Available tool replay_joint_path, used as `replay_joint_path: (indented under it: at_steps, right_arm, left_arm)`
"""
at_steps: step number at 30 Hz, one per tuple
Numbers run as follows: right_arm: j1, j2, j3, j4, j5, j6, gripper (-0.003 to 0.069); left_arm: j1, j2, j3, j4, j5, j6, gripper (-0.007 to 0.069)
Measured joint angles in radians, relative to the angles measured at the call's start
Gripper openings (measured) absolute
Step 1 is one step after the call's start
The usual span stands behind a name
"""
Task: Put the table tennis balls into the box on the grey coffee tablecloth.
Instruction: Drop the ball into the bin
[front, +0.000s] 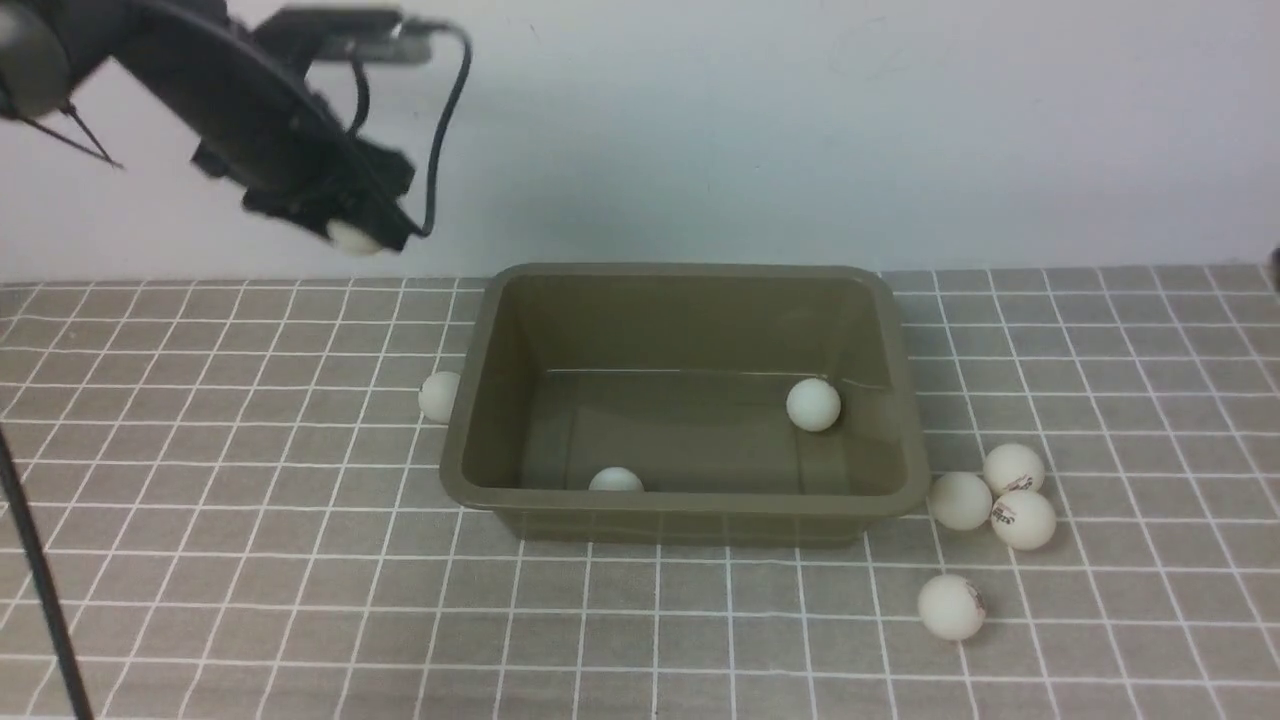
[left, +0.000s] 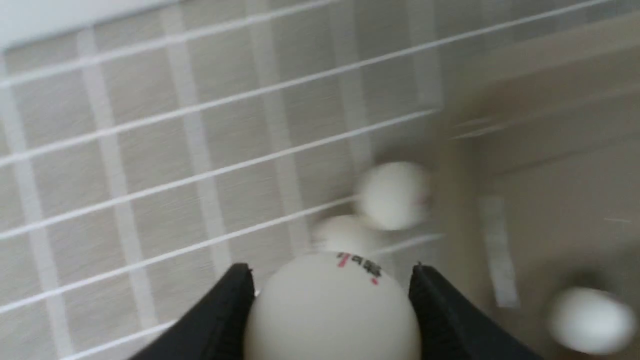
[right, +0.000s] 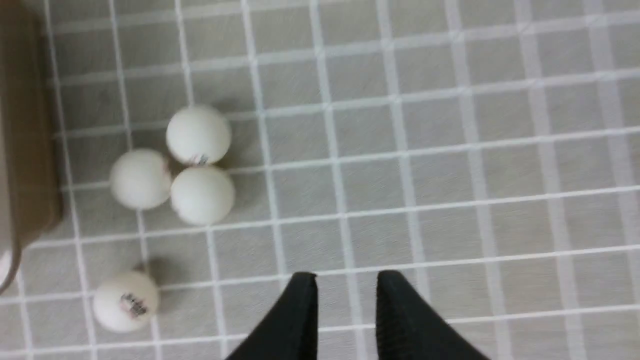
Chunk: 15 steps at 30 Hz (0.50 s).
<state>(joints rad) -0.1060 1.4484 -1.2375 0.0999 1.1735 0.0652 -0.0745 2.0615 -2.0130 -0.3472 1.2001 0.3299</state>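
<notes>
front: box (front: 690, 272) mid-scene on the grey checked tablecloth (front: 250, 520). right inner ball (front: 813, 405) on the box floor near the right wall, near inner ball (front: 615, 480) half hidden behind the near rim. left outside ball (front: 439, 396) on the cloth just beside the box's left rim. cluster of three balls (front: 1010, 490) touching each other right of the box, stray ball (front: 951, 606) nearer the camera, apart from them. left arm raised at top left, left fingers (front: 390, 228) closed around the held ball (front: 352, 237), well above the surface and left of the box. right arm out of frame here.

left wrist: blurred. held ball (left: 332, 310) pinched between both left fingers (left: 225, 320), red and dark print on top, not readable in front. left outside ball (left: 395, 195) below, beside the box (left: 550, 150). blurred inner ball (left: 590, 320) in the box, cannot tell which.

right wrist: only view of the right fingers (right: 295, 320): narrow gap, nothing between, above bare tablecloth (right: 450, 165). cluster of three balls (right: 195, 175) and stray ball (right: 126, 301) off to the side, box (right: 25, 150) corner at the edge.
</notes>
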Motion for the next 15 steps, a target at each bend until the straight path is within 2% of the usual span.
replay_joint_path:
  at_steps: [3, 4, 5, 6, 10, 12, 13, 15]
  right_arm:
    - [0.005, 0.029, 0.073, 0.087, -0.091, -0.055, 0.0232]
    - [0.014, 0.054, 0.108, 0.135, -0.144, -0.08, 0.0286]
    - [0.027, 0.093, 0.127, 0.155, -0.177, -0.091, 0.034]
    - [0.032, 0.098, 0.129, 0.159, -0.185, -0.093, 0.0347]
    - [0.087, 0.215, 0.135, 0.169, -0.256, -0.103, 0.0496]
    - [0.119, 0.263, 0.135, 0.169, -0.294, -0.104, 0.0554]
    - [0.145, 0.312, 0.135, 0.164, -0.326, -0.104, 0.0594]
    - [0.163, 0.354, 0.135, 0.157, -0.347, -0.104, 0.0613]
  left_arm:
    - [-0.057, -0.007, -0.005, -0.062, 0.022, 0.043, 0.0349]
    - [-0.094, 0.005, -0.005, -0.063, 0.028, 0.053, 0.0349]
    - [-0.133, 0.022, -0.005, -0.052, 0.028, 0.054, 0.0349]
    - [-0.144, 0.024, -0.005, -0.046, 0.028, 0.054, 0.0349]
    - [-0.233, 0.085, -0.005, 0.028, 0.028, 0.047, 0.0352]
    - [-0.268, 0.109, -0.004, 0.072, 0.028, 0.035, 0.0389]
    - [-0.291, 0.127, -0.004, 0.115, 0.026, 0.014, 0.0461]
    - [-0.306, 0.139, -0.004, 0.168, 0.025, -0.021, 0.0553]
